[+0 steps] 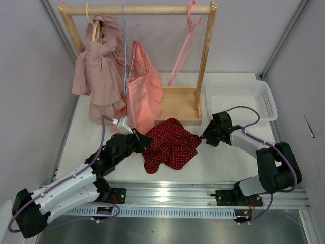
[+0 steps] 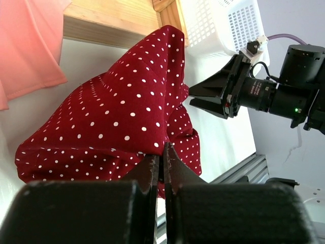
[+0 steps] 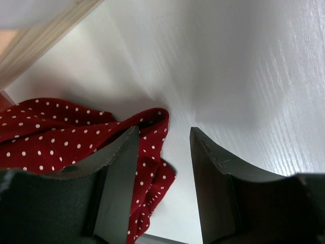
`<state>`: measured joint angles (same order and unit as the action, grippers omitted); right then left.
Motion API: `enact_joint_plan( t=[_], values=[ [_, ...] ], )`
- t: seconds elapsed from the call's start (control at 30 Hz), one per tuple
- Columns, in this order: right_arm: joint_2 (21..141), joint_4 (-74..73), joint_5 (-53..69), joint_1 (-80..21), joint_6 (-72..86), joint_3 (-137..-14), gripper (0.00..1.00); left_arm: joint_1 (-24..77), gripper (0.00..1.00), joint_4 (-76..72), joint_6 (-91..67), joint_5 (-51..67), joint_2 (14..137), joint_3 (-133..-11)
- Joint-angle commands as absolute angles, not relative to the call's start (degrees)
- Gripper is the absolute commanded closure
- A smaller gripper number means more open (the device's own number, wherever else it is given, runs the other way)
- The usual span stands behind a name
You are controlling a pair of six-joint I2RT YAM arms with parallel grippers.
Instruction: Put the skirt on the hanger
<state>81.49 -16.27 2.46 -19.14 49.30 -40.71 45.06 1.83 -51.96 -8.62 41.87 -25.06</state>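
Observation:
The dark red polka-dot skirt [image 1: 172, 145] lies bunched on the white table in front of the rack's base. My left gripper [image 1: 147, 142] is shut on the skirt's left edge; in the left wrist view the cloth [image 2: 117, 117] rises in a fold from the closed fingertips [image 2: 162, 147]. My right gripper [image 1: 204, 136] sits at the skirt's right edge, open. In the right wrist view a fold of skirt [image 3: 152, 152] lies between its fingers [image 3: 163, 131], against the left one. The pink hanger [image 1: 185, 46] hangs on the rail's right end.
The wooden rack [image 1: 204, 66] stands at the back, with a dusty-pink garment [image 1: 99, 66] and a salmon-pink garment [image 1: 144, 91] on a light blue hanger [image 1: 127, 46]. A white basket [image 1: 244, 99] sits at the back right. A metal rail [image 1: 167, 195] runs along the near edge.

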Motion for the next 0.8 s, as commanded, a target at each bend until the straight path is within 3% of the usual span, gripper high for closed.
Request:
enact_joint_plan(
  t=[0.0,0.77],
  values=[
    [83.4,-13.0,1.6,-19.8,50.4,-42.9,0.51,44.6,1.0,0.4,-50.5,-7.6,42.1,-26.1],
    [84.7,-11.8,-5.6,-24.4,55.3,-42.6,0.69,44.4,1.0,0.4,-50.0,-6.2,42.0,-25.7]
  ],
)
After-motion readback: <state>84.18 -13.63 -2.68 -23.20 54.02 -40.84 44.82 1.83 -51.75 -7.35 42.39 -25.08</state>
